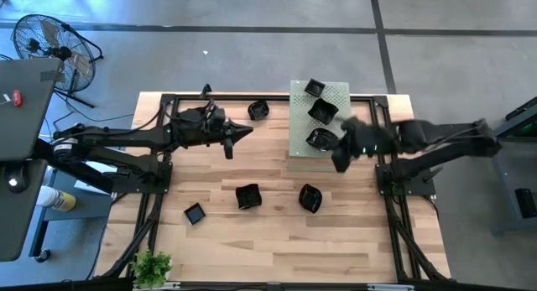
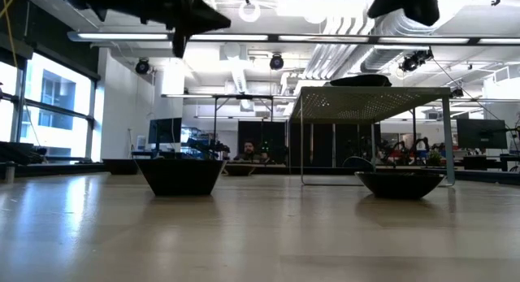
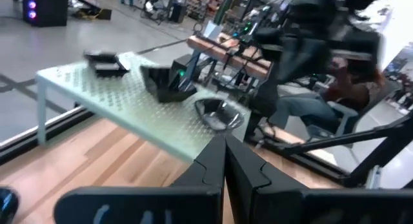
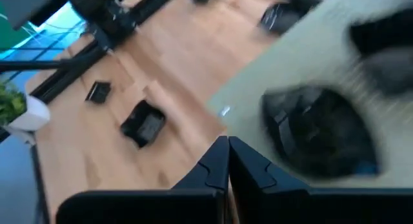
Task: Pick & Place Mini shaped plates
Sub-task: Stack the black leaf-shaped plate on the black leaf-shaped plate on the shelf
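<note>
Three glossy black mini plates (image 1: 320, 138) sit on the pale green perforated board (image 1: 300, 123), which stands raised on legs. Several more rest on the wood: one by the far edge (image 1: 258, 109), two mid-table (image 1: 247, 195) (image 1: 310, 198), and a small square one (image 1: 195, 213). My left gripper (image 1: 245, 133) hangs shut above the table, left of the board, pointing right; its shut fingertips (image 3: 224, 153) face the board. My right gripper (image 1: 340, 161) is shut too, raised over the board's near right corner; its wrist view (image 4: 228, 153) shows the nearest plate (image 4: 319, 130) beyond it.
The board's thin legs (image 2: 301, 144) stand on the far right part of the table. Black frame rails run along the left (image 1: 151, 199) and right (image 1: 403, 215) sides. A small potted plant (image 1: 151, 266) sits at the near left corner. Bare wood lies along the near edge.
</note>
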